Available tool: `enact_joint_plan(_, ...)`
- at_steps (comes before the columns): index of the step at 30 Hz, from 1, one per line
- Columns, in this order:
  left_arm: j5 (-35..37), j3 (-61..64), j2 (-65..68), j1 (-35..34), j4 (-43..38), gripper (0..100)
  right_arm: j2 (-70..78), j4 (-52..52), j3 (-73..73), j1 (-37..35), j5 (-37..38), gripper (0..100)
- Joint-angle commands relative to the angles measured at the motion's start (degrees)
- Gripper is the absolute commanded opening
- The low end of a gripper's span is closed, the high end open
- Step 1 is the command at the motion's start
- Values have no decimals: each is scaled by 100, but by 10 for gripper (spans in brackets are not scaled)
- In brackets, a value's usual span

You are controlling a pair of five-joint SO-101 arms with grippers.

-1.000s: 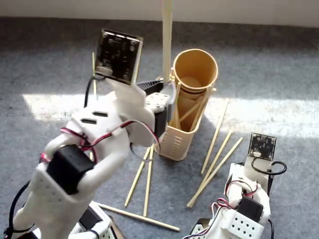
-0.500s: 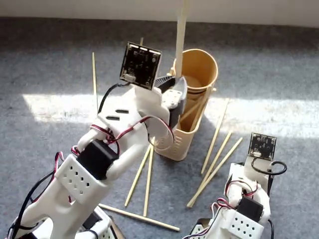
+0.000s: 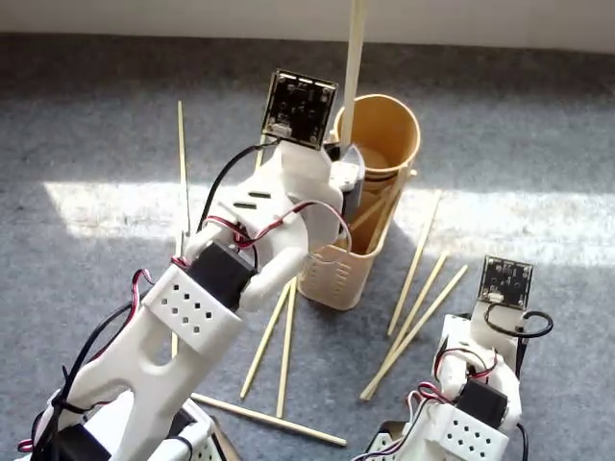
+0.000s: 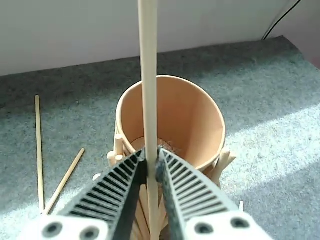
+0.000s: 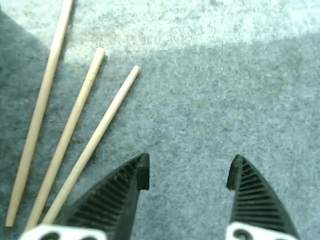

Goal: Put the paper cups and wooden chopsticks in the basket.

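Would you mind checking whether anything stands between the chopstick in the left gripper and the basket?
Nothing visible does. The left gripper holds the chopstick upright just above the basket, by the rim of the paper cup that stands inside and fills much of the opening.

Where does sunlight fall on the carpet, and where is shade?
High view: a sunlit band crosses the carpet on both sides of the basket, shade elsewhere. Left wrist view: sun patches flank the paper cup. Right wrist view: the right gripper hangs over shade, sunlit carpet beyond.
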Motion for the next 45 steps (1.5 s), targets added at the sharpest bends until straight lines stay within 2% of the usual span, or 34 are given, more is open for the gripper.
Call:
enact_joint_plan(1, -264, -48, -13, 31, 281, 176, 31, 22, 743, 22, -44, 256)
enact_joint_plan(4, -519, -48, -13, 31, 492, 223, 31, 22, 743, 22, -44, 256)
enact_joint_plan(11, -580, -110, -75, -22, 492, 138, 31, 22, 743, 22, -44, 256)
enact_joint_plan(18, -589, -259, -1279, -479, 492, 127, 31, 22, 743, 22, -44, 256)
enact_joint_plan(21, -563, -453, -1789, -1059, 492, 127, 31, 22, 743, 22, -44, 256)
enact_joint_plan(24, -545, -470, -2053, -1982, 492, 127, 31, 22, 743, 22, -44, 256)
enact_joint_plan(26, -484, -330, -1930, -2703, 484, 127, 31, 22, 743, 22, -44, 256)
enact_joint_plan(30, 176, -171, -1288, -4013, 536, 127, 31, 22, 743, 22, -44, 256)
enact_joint_plan(34, 273, -163, -277, -4725, 1530, 127, 31, 22, 743, 22, -44, 256)
enact_joint_plan(40, 264, -110, 725, -4629, 3640, 130, 31, 22, 743, 22, -44, 256)
enact_joint_plan(43, 369, -13, 892, -4092, 4035, 127, 31, 22, 743, 22, -44, 256)
enact_joint_plan(45, 958, 215, 831, -3749, 3938, 127, 31, 22, 743, 22, -44, 256)
